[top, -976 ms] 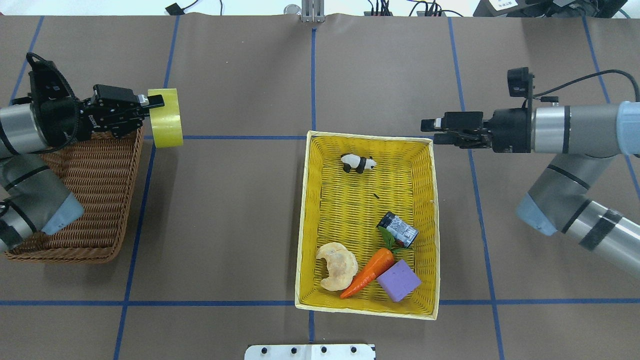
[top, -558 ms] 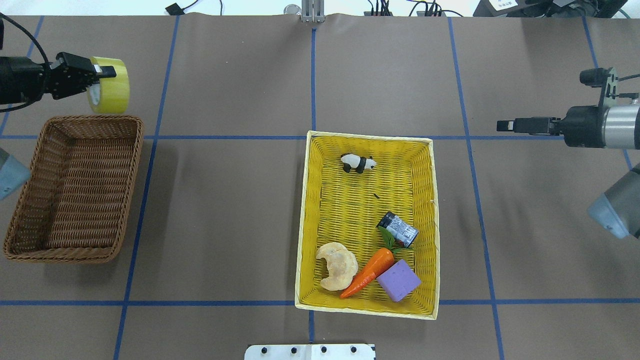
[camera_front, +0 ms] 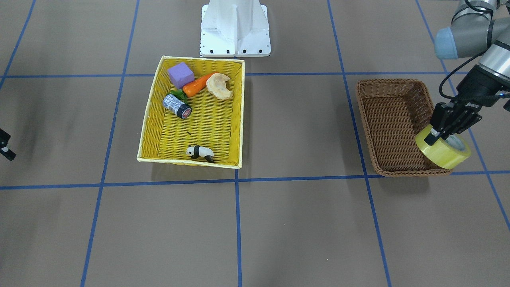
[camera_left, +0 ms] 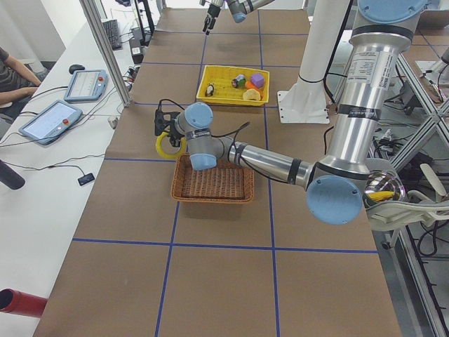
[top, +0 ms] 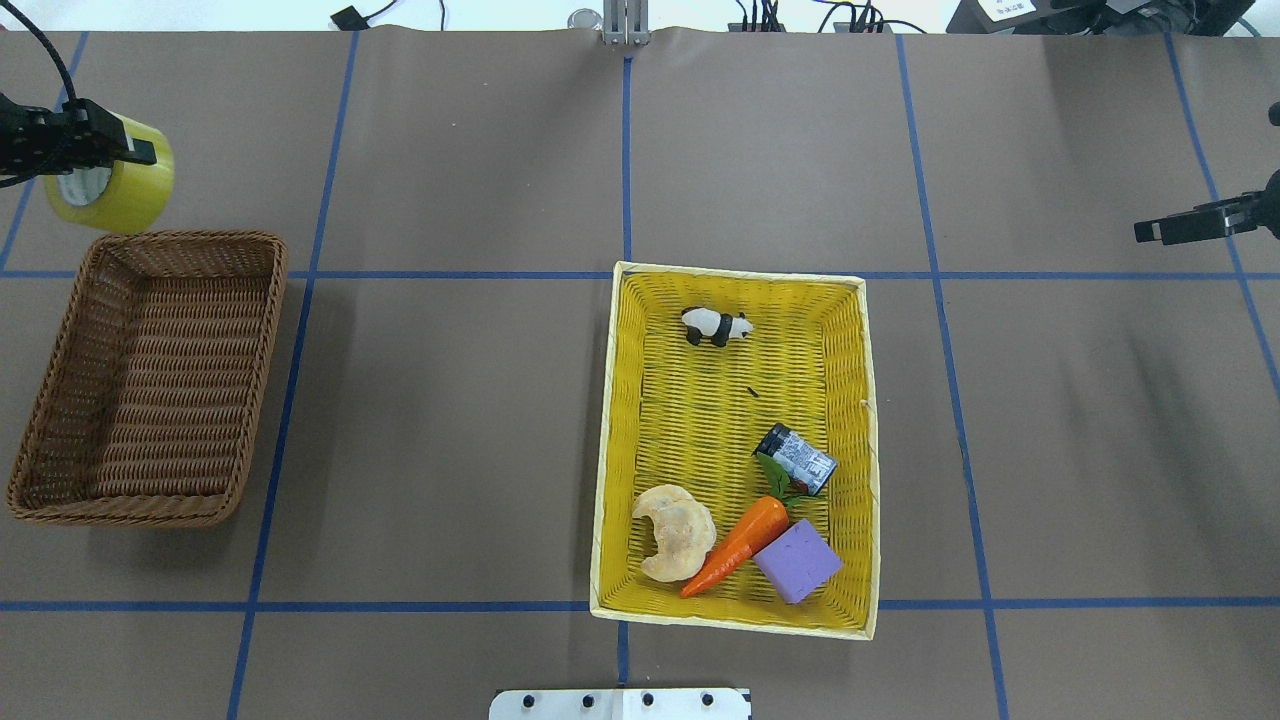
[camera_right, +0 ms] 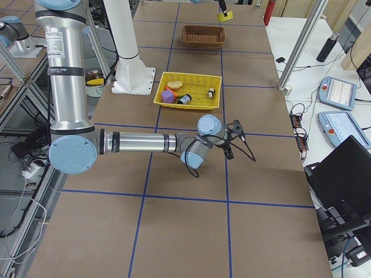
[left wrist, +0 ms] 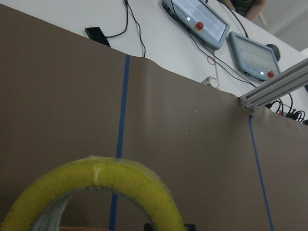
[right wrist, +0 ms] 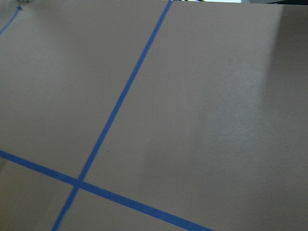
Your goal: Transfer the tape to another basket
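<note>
My left end effector [top: 112, 158] was closed on the tape [top: 135, 195]. One finger sat inside the ring and the other pressed on the outside of its yellow wall. The roll hung from the fingers, up in the air above the desk [top: 480, 400]. In the left wrist view the tape [left wrist: 96, 178] filled the bottom of the picture, right under the camera.

The brown basket [top: 150, 370] lay just below and behind the end effector, on the robot's side of it. The tape was out past the basket's far short rim and was not inside it. From the front camera the tape [camera_front: 444, 153] covered the corner of the brown basket [camera_front: 398, 119], under the left end effector [camera_front: 439, 138].

My right end effector [top: 1148, 232] was far off at the other end of the desk, up in the air. It was wide open.

The yellow basket [top: 620, 420] sat between the two end effectors. It held a toy panda [top: 716, 326], a small can [top: 796, 459], a carrot [top: 738, 545], a purple block [top: 797, 560] and a bread roll [top: 673, 532].
</note>
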Robot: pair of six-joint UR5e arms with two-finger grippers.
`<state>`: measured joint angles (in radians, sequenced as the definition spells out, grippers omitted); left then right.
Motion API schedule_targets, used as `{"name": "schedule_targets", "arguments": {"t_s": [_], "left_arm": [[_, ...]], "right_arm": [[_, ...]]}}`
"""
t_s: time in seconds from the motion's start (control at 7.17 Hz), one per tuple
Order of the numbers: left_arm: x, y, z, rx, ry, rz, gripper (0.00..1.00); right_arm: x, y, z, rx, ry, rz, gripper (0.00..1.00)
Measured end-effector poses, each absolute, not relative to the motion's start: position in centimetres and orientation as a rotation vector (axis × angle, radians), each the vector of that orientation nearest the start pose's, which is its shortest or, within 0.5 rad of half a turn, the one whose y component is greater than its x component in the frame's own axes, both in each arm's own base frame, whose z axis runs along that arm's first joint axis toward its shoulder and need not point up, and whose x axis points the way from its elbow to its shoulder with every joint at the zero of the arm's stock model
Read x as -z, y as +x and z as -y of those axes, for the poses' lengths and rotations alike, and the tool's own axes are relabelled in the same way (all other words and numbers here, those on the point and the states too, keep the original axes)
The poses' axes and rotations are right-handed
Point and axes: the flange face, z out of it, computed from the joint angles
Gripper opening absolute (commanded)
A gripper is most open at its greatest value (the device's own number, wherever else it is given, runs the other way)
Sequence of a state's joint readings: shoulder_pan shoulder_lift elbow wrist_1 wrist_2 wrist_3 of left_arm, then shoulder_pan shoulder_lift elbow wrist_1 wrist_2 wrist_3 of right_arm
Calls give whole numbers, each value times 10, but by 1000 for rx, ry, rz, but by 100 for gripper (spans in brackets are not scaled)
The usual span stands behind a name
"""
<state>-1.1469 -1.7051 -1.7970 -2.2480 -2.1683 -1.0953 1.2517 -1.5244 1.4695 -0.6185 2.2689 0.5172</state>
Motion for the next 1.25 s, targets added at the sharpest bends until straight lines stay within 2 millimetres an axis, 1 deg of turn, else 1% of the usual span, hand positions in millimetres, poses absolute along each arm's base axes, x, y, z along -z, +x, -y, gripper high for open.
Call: {"name": "schedule_targets", "arguments": {"t_s": [0.14,0.28,0.42,0.56,0.7,0.84,0.98,1.25], "left_arm": [[-410,164,523,255,293,-1015,0],[-426,187,513,221,218,-964,0],[-440,212,503,189,152,-927,0],[-455,235,497,164,96,-896,0],[-468,249,493,145,62,-874,0],[-477,256,492,136,45,-860,0],[-483,259,492,133,35,-853,0],[-491,264,491,128,21,-845,0]], "right_arm": [[-589,-83,533,175,488,889,100],[-597,-72,536,205,443,852,100],[-600,-67,537,224,386,836,100],[-597,-64,535,236,323,836,100],[-586,-64,533,244,272,838,100],[-574,-64,530,246,240,838,100],[-568,-65,528,247,226,837,100],[-565,-67,527,250,216,833,100]]}}
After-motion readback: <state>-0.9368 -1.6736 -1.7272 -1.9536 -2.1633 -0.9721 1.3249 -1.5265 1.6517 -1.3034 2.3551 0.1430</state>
